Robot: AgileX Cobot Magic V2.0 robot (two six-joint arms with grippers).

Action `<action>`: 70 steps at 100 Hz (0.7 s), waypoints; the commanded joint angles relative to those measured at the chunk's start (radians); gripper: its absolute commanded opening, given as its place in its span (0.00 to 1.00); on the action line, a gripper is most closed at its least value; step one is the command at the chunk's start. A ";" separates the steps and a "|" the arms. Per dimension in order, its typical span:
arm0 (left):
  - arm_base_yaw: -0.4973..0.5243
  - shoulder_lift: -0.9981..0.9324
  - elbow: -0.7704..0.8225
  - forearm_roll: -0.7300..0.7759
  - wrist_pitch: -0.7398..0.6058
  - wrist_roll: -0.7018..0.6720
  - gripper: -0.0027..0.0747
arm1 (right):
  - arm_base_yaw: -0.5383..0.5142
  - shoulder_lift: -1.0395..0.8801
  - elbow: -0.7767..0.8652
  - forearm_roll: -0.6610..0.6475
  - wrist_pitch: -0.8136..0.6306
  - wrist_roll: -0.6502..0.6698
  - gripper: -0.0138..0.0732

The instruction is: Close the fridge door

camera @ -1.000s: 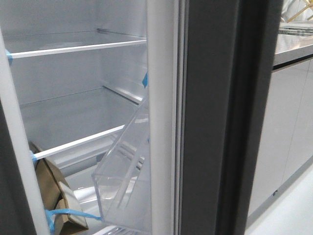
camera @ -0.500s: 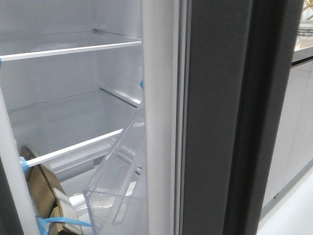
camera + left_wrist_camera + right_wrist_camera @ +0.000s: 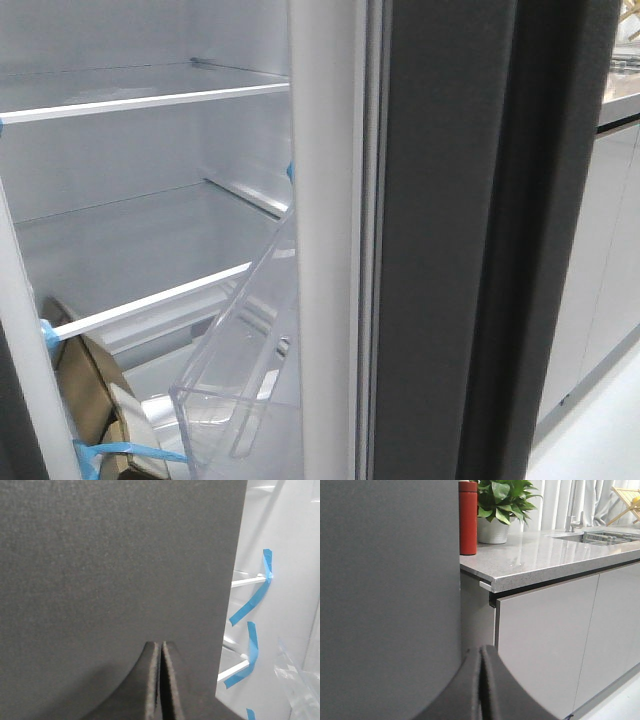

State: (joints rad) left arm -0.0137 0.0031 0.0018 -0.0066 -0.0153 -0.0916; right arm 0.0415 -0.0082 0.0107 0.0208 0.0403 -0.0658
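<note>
The fridge door [image 3: 440, 250] stands open, edge-on in the middle of the front view: matte dark-grey slab, white lining [image 3: 325, 200], grey gasket [image 3: 372, 250]. A clear door bin [image 3: 240, 370] juts from it towards the fridge interior. Neither gripper shows in the front view. My right gripper [image 3: 482, 652] is shut and empty, close against a flat dark-grey face [image 3: 390, 590], seemingly the door's outer side. My left gripper [image 3: 161, 647] is shut and empty, close to a matte dark-grey panel [image 3: 115, 555]. Beside that panel show taped white shelves [image 3: 247, 581].
Glass shelves [image 3: 150, 100] and a brown cardboard box [image 3: 85, 390] with blue tape [image 3: 130, 452] sit inside the fridge. To the right are glossy light-grey cabinet doors [image 3: 545, 645] under a speckled counter [image 3: 545, 555] holding a red bottle [image 3: 468, 517] and a potted plant [image 3: 502, 500].
Since one second ago the door's edge has grown wider in the front view and the interior has slid left. Nothing visible has moved in the last half second.
</note>
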 commanded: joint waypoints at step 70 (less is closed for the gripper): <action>-0.010 0.019 0.028 -0.002 -0.077 -0.004 0.01 | -0.005 -0.004 0.012 -0.007 -0.101 -0.002 0.07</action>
State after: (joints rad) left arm -0.0137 0.0031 0.0018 -0.0066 -0.0153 -0.0916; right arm 0.0415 -0.0082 0.0107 0.0208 0.0360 -0.0658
